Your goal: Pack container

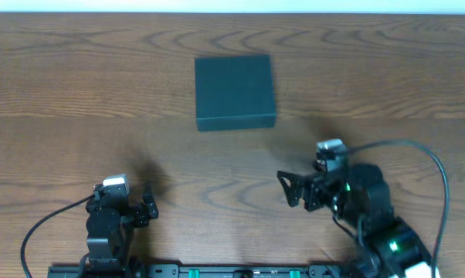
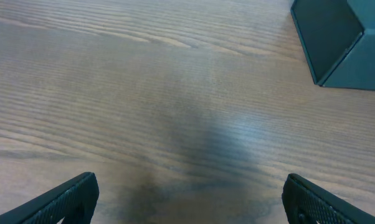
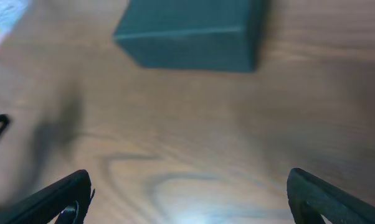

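Note:
The container (image 1: 235, 91) is a dark teal box lying shut on the wooden table, back of centre. It shows at the top right of the left wrist view (image 2: 340, 37) and at the top of the right wrist view (image 3: 190, 31). My left gripper (image 1: 150, 204) is open and empty near the front left, well short of the box; its fingers frame bare wood (image 2: 187, 199). My right gripper (image 1: 288, 190) is open and empty at the front right, below the box's right corner, over bare wood (image 3: 187, 196).
A blurred, light, colourful thing (image 3: 4, 18) sits at the top left edge of the right wrist view; I cannot tell what it is. Cables trail from both arms near the table's front edge (image 1: 441, 177).

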`<action>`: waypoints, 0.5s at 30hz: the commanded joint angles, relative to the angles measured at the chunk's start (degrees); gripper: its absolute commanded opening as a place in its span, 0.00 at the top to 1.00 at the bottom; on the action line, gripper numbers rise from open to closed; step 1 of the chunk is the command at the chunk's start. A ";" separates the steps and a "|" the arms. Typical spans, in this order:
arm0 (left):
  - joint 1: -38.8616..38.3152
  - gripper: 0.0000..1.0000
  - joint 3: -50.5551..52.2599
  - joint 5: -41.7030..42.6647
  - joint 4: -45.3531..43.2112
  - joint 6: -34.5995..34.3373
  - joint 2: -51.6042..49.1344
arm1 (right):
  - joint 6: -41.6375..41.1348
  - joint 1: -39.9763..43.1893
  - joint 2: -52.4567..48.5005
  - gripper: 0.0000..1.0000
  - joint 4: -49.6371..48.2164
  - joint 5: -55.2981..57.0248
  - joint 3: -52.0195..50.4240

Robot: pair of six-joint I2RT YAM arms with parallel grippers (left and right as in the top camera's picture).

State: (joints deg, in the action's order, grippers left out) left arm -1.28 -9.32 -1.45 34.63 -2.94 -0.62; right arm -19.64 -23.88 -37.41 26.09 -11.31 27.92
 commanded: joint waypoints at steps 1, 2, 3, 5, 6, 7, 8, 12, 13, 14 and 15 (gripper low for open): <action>0.02 0.05 0.52 0.46 0.00 0.63 0.42 | 1.29 -1.25 7.58 0.01 -0.33 11.15 -6.10; 0.02 0.05 0.52 0.46 0.00 0.61 0.42 | 1.27 -1.25 11.04 0.01 -1.22 11.15 -9.31; 0.02 0.05 0.52 0.46 0.02 0.63 0.39 | 1.25 -1.25 14.38 0.01 -2.54 11.08 -12.90; 0.02 0.05 0.52 0.46 0.00 0.63 0.42 | 0.11 -1.25 19.19 0.01 -2.89 11.06 -17.18; 0.04 0.05 0.52 0.46 0.00 0.63 0.39 | -0.13 -1.25 20.98 0.01 -2.93 11.04 -18.58; 0.02 0.05 0.52 0.46 0.02 0.63 0.39 | -0.52 -1.25 22.64 0.01 -2.93 11.04 -19.82; 0.04 0.05 0.52 0.46 0.00 0.63 0.42 | -1.14 -1.22 24.22 0.01 -2.91 11.06 -20.94; 0.04 0.05 0.52 0.46 0.00 0.61 0.42 | -0.70 -1.29 28.70 0.01 -3.15 12.02 -21.18; 0.02 0.05 0.52 0.46 0.00 0.63 0.42 | -0.26 -1.29 29.59 0.01 -3.15 11.98 -21.20; 0.02 0.05 0.52 0.46 0.02 0.63 0.39 | 0.00 -1.29 30.77 0.01 -3.15 11.96 -21.20; 0.02 0.05 0.52 0.46 0.00 0.63 0.42 | 0.00 -1.31 32.04 0.01 -3.15 11.96 -21.18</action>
State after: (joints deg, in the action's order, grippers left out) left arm -1.28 -9.32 -1.45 34.63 -2.92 -0.58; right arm -19.90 -24.73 -7.68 22.87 -0.54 6.94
